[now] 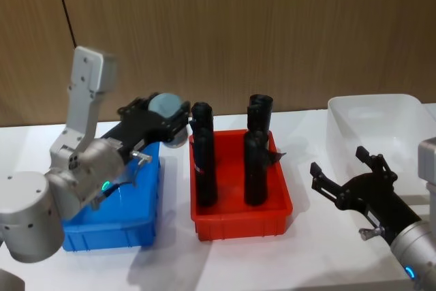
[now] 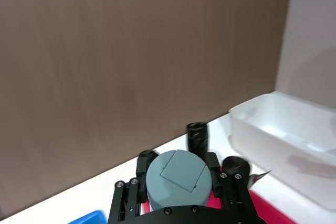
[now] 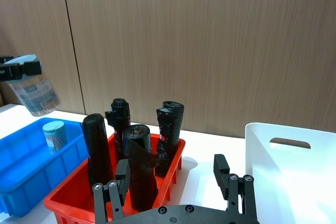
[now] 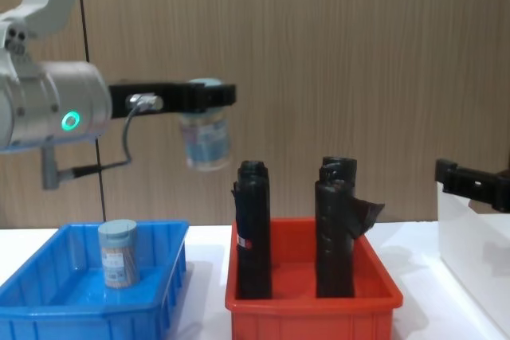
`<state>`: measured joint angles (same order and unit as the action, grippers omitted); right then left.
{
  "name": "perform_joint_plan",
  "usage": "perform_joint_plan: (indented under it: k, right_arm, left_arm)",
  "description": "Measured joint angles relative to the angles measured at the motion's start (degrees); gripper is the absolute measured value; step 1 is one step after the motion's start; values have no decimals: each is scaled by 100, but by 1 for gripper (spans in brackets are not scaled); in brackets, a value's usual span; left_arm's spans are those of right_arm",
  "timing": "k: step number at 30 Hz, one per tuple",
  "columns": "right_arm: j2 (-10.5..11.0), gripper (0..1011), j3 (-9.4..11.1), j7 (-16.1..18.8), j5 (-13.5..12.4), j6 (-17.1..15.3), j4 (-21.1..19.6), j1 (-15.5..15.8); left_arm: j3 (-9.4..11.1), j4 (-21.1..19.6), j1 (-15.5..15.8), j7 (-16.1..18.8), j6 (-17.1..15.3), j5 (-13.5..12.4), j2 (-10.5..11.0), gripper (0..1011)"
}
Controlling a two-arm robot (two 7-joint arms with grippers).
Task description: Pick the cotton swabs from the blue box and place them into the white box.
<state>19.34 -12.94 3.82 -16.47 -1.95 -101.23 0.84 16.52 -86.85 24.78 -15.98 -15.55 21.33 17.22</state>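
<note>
Left hand (image 4: 209,95) raised well above the surface (image 1: 306,250), closed on the held swab tub (image 4: 205,142) just under its pale blue-grey lid. Tub hanging slightly tilted in the air, over the gap between the blue box (image 4: 48,308) and the red bin (image 1: 238,226), touching neither. Second swab tub (image 4: 118,254) upright inside the blue box, on its floor, swab sticks visible through the clear wall. Four tall black rolls (image 1: 204,165) standing in the red bin, between blue box and white box (image 1: 340,134). Right hand (image 1: 337,159) raised, just beside the white box on its near side, fingers spread apart, gripping nothing. White box at the right end of the surface, with a slot handle cut near its rim.
</note>
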Motion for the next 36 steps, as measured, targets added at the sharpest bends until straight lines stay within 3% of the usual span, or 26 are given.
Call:
perform_joint_plan:
  k: [15, 28, 36]
  right_arm:
    - [0, 1001, 0, 1, 0, 0, 0, 0]
    - [0, 1002, 0, 1, 0, 0, 0, 0]
    - [0, 1001, 0, 0, 0, 0, 0, 0]
  left_arm:
    - [203, 379, 582, -1048, -205, 60, -366, 671]
    - [414, 852, 1055, -1525, -173, 18, -736, 671]
    - [486, 1016, 1209, -1665, -137, 9, -859, 671]
